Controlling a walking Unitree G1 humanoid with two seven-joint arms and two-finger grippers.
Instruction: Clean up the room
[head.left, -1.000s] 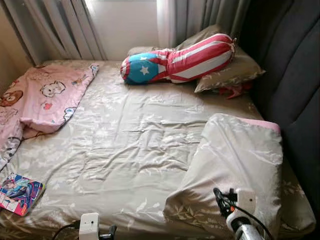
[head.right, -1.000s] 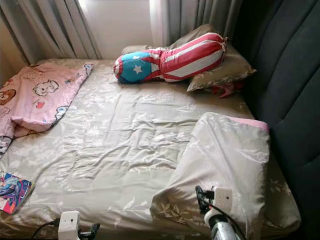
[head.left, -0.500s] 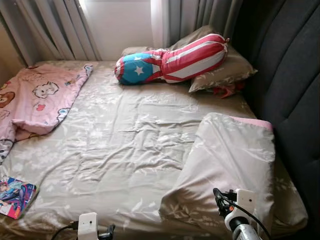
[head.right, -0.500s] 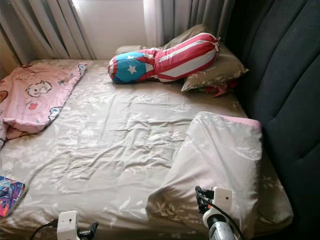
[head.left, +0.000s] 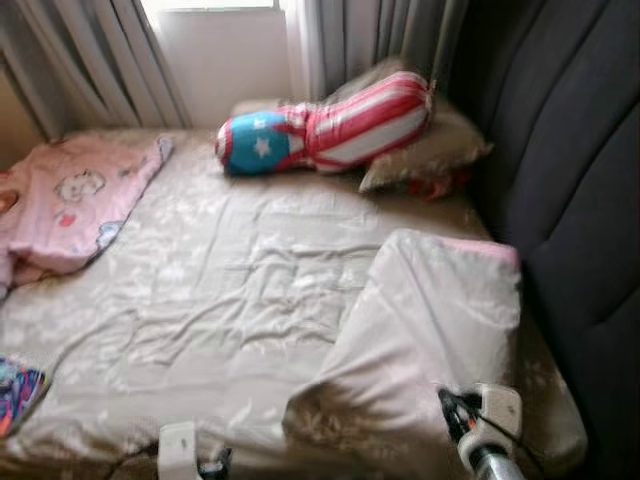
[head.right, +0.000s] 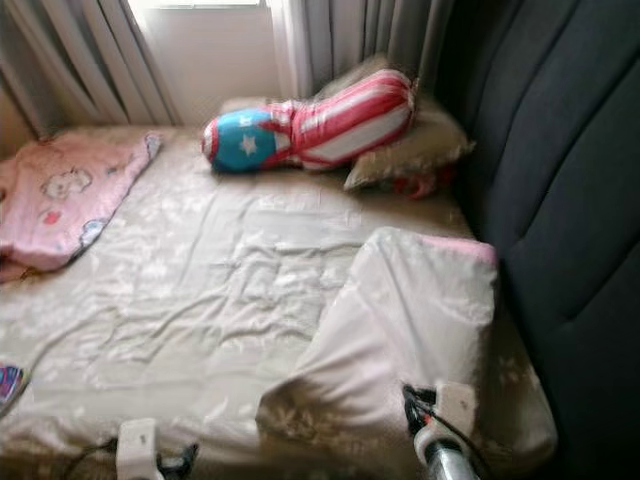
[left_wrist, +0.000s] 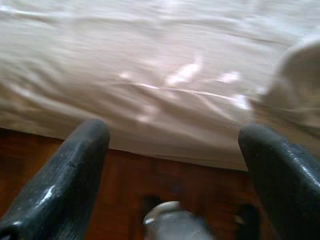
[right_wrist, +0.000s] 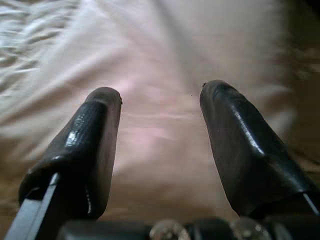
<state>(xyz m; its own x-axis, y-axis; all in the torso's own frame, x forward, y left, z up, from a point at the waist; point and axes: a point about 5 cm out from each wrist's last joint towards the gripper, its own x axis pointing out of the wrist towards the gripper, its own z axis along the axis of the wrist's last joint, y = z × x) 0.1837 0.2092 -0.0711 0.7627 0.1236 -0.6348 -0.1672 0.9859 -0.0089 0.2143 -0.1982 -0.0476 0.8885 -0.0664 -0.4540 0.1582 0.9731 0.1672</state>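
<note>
The right gripper (right_wrist: 160, 100) is hovering, fingers parted and empty, over the soft beige leaf-print pillow (head.left: 430, 330); light, floppy, it is probably best pinched at its near corner.

Daylight comes through a window (head.left: 215, 5) hung with grey curtains (head.left: 90, 60); a dark padded headboard (head.left: 570, 170) flanks the bed (head.left: 230, 290); reddish-brown floor (left_wrist: 125, 190).

Bolster (head.left: 325, 128) lay on pillows (head.left: 425, 150) at bed's (head.left: 230, 290) far end; blanket (head.left: 70, 195) far left; another pillow (head.left: 430, 330) near right, beside headboard (head.left: 570, 200); book (head.left: 15, 395) near left
</note>
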